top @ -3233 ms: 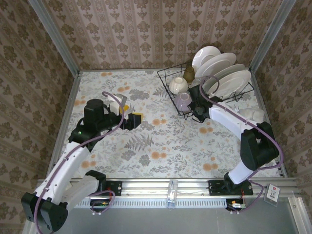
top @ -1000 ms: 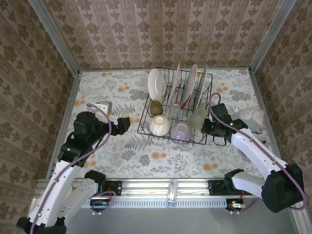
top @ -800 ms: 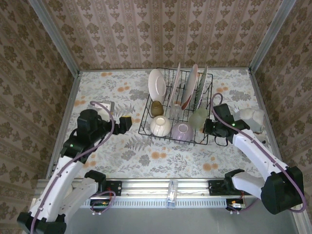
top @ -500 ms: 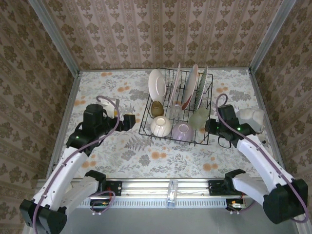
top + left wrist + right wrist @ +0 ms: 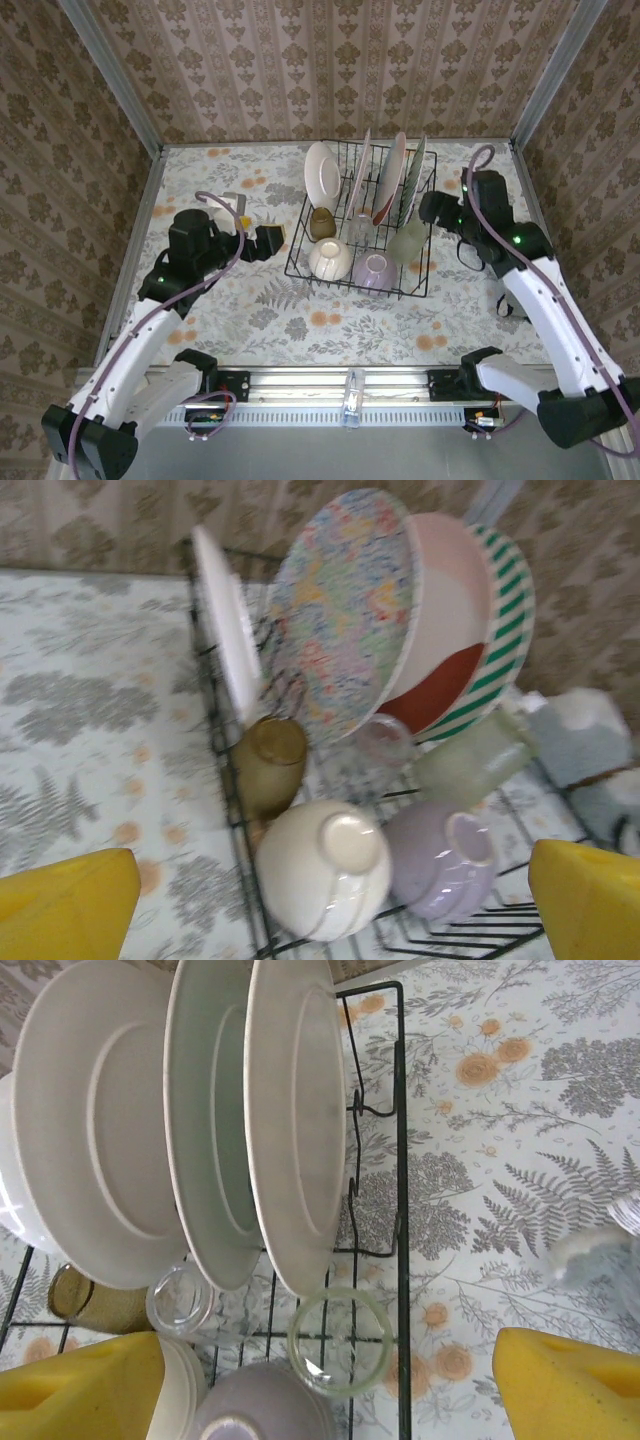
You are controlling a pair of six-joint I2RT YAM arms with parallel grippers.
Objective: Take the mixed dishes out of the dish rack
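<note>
The black wire dish rack (image 5: 296, 232) stands mid-table. At its back, several plates stand upright (image 5: 322, 172), one with a patterned face (image 5: 340, 600). In front of them sit an amber-brown cup (image 5: 268, 765), a clear glass (image 5: 182, 1300), a pale-green cup (image 5: 340, 1342), a cream bowl (image 5: 325, 865) and a lilac bowl (image 5: 440, 860). My left gripper (image 5: 270, 240) hovers open just left of the rack, facing the cream bowl, with its yellow pads (image 5: 70, 905) wide apart. My right gripper (image 5: 432, 208) is open beside the rack's right side, above the pale-green cup, with nothing between its pads (image 5: 570, 1385).
The table has a floral cloth (image 5: 330, 320) and is walled in by patterned wallpaper on three sides. A pale grey lumpy thing (image 5: 580, 735) lies to the right of the rack. Bare cloth lies in front of the rack and to its left.
My right gripper has opened from shut, let go of the rack's right front edge and moved up and back along that side. The left gripper has edged right towards the rack.
</note>
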